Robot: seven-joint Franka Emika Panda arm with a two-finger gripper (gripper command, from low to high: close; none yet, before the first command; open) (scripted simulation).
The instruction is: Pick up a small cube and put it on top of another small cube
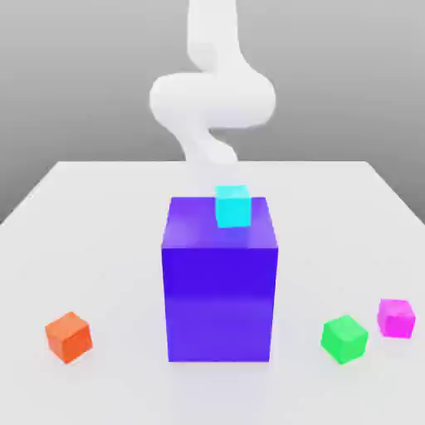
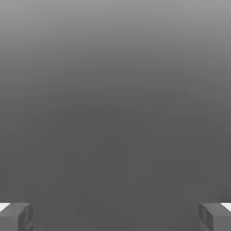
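The small magenta-pink cube (image 1: 396, 318) rests on the white table (image 1: 100, 216) at the exterior view's far right. A green cube (image 1: 344, 338) sits just beside it, toward the exterior view's left. An orange cube (image 1: 68, 336) lies at the front on the exterior view's left. A cyan cube (image 1: 233, 206) stands on top of the large blue-purple block (image 1: 220, 290). The white arm (image 1: 212, 100) rises behind that block, far from the magenta cube. In the hand view my gripper (image 2: 115, 216) is open, its two grey fingertips (image 2: 16, 215) wide apart with nothing between them, facing plain grey.
The tall blue-purple block stands in the middle of the table between the arm and the small cubes at the front. The table's edges run off toward both sides of the exterior view.
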